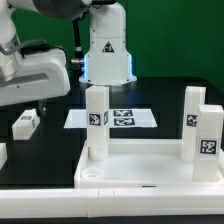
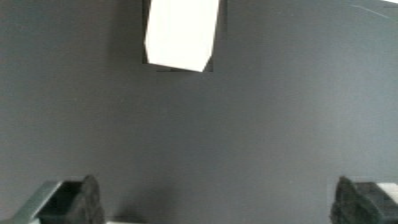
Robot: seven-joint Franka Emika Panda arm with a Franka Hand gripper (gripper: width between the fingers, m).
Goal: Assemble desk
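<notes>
Looking down through your wrist view, you see the gripper [image 2: 217,203] spread wide and empty over the dark table [image 2: 231,130], with the loose leg [image 2: 182,34] lying well ahead of the fingertips, its long axis pointing roughly away from them.

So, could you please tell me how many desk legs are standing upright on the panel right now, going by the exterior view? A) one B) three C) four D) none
B: in the exterior view three legs stand upright on the desk panel, one toward that view's left and two toward its right, while a fourth leg lies loose on the table.
</notes>
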